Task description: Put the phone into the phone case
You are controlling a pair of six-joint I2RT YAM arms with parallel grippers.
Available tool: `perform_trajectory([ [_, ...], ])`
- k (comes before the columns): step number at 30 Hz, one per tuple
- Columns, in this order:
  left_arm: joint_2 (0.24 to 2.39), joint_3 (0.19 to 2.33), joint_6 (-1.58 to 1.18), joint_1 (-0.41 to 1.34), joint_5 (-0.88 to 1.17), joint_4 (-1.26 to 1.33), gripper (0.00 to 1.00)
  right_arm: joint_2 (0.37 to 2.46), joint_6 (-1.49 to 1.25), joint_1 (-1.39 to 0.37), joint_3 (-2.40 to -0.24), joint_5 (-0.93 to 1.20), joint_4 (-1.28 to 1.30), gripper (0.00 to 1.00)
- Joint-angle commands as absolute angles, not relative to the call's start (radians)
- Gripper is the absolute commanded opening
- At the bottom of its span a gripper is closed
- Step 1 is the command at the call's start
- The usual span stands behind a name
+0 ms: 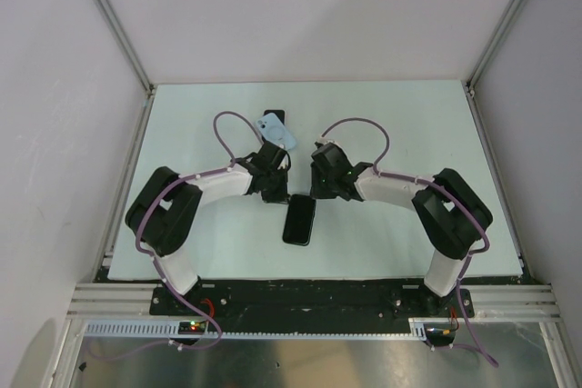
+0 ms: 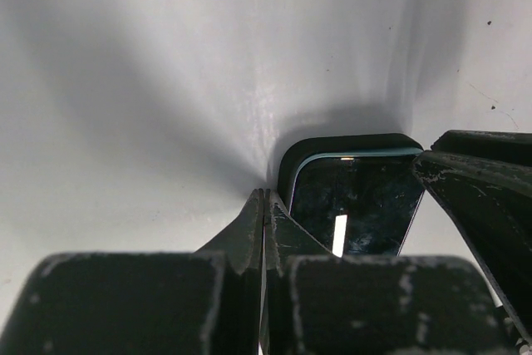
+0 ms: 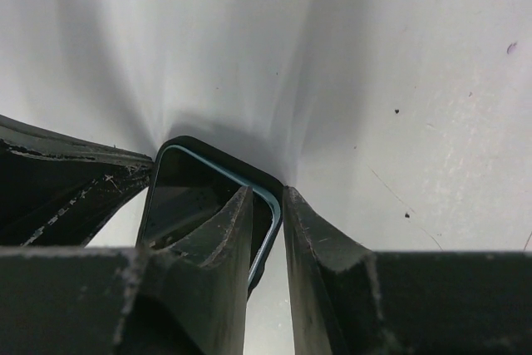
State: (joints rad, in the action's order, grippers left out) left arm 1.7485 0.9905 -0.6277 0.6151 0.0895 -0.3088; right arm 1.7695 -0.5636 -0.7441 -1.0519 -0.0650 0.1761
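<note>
One phone (image 1: 298,222), one case (image 2: 349,142), two pincers (image 1: 273,195) (image 1: 319,191)

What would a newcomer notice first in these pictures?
The black left gripper and right gripper meet at the middle of the white table over a black rectangular phone case, with a dark-screened, light-blue-edged phone lying inside it. Behind them, a light blue flat object overlaps a black flat item.
</note>
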Motion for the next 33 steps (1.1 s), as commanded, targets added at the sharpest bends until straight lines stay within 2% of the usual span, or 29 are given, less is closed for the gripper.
perform_trajectory([
  [1,1.76,1.026,-0.628,0.633,0.137,-0.277,0.0,1.749,-0.552,-0.757,-1.072,-0.1,0.201,0.27],
  [2,1.76,1.026,-0.627,0.632,0.137,-0.277,0.0,1.741,-0.554,-0.757,-1.066,-0.101,0.202,0.29],
  [7,1.764,1.026,-0.628,0.633,0.138,-0.277,0.0,1.676,-0.57,-0.731,-0.998,-0.066,0.163,0.48],
  [9,1.767,1.027,-0.628,0.633,0.139,-0.278,0.0,1.649,-0.575,-0.718,-0.968,-0.041,0.137,0.5],
  [16,1.77,1.031,-0.628,0.633,0.14,-0.277,0.0,1.669,-0.58,-0.708,-0.949,0.049,0.083,0.33],
  [33,1.784,1.038,-0.625,0.632,0.147,-0.278,0.0,1.709,-0.584,-0.714,-0.95,0.043,0.126,0.28],
])
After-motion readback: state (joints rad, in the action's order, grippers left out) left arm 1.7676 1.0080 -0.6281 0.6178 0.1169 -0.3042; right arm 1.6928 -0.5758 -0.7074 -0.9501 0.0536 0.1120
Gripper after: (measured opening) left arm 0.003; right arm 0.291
